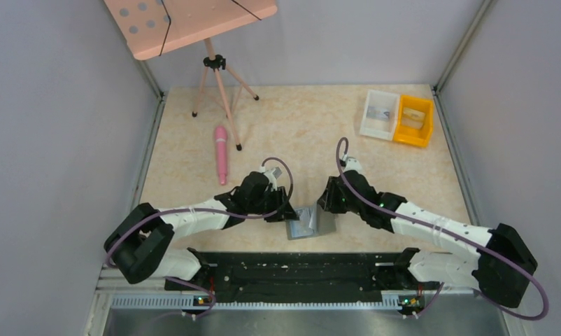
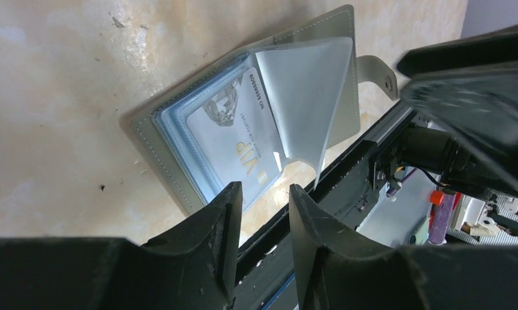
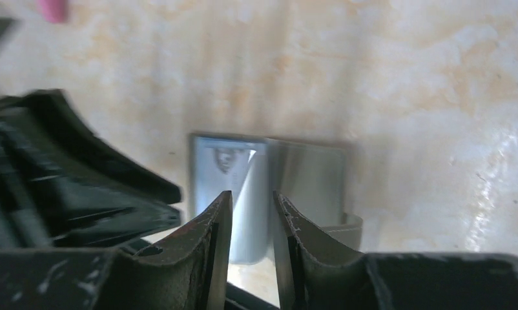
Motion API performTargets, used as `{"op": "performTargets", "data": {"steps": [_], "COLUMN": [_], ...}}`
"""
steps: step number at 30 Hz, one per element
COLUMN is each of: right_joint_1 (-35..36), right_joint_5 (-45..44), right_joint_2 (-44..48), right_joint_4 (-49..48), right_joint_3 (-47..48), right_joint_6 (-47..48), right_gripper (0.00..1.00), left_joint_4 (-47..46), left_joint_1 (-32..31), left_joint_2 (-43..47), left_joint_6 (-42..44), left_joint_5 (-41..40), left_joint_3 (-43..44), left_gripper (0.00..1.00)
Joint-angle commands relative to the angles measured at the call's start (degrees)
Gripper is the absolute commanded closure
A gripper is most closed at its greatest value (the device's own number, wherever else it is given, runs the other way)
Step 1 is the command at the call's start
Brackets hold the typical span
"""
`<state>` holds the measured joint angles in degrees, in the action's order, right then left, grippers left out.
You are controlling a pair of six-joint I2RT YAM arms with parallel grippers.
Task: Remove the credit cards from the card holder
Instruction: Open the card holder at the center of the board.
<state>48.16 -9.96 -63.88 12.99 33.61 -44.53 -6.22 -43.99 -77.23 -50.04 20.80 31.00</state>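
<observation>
Black left end effector (image 2: pixel 265 191): slightly spread, pinching nothing we see, beside a white card (image 2: pixel 234 139).
Card holder (image 1: pixel 310 222): open on the surface (image 1: pixel 306 126), between both arms.
Right end effector (image 3: pixel 251 197): slightly spread, empty, over the card holder.

I see a pale, marbled beige table (image 1: pixel 299 126). Close to its near edge, about midway, the card holder (image 1: pixel 310 222) lies open like a book, inner panels up. Left of centre a pink stick (image 1: pixel 222 154) lies flat, just beside one foot of the tripod (image 1: pixel 218 84) standing at the back left. At the far right a white bin (image 1: pixel 375 134) and a yellow bin (image 1: pixel 412 140) sit touching; each seems to hold something small, too blurred to name
</observation>
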Motion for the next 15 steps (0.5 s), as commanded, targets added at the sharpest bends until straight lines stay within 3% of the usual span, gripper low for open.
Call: {"op": "performTargets", "data": {"steps": [1, 7, 15], "right_joint_1": [-0.69, -0.53, -0.11], "right_joint_5": [4.12, 10.83, 11.51], "right_joint_2": [3.98, 4.16, -0.15], "right_joint_4": [-2.08, -10.31, -15.74], "right_joint_3": [5.32, 3.52, 2.00], "right_joint_6": [-0.15, -3.68, -7.24], "right_gripper": [0.71, 0.71, 0.77], "left_joint_4": [-3.46, -5.38, -8.56], "left_joint_1": [-0.31, -0.31, -1.46], "left_joint_2": [-1.19, -2.78, -3.46], "left_joint_6": [-0.23, -0.64, -2.27], "left_joint_5": [0.27, 0.89, 2.32], "left_joint_3": [1.68, 1.58, 1.61], "left_gripper": [0.62, 0.63, 0.64]}}
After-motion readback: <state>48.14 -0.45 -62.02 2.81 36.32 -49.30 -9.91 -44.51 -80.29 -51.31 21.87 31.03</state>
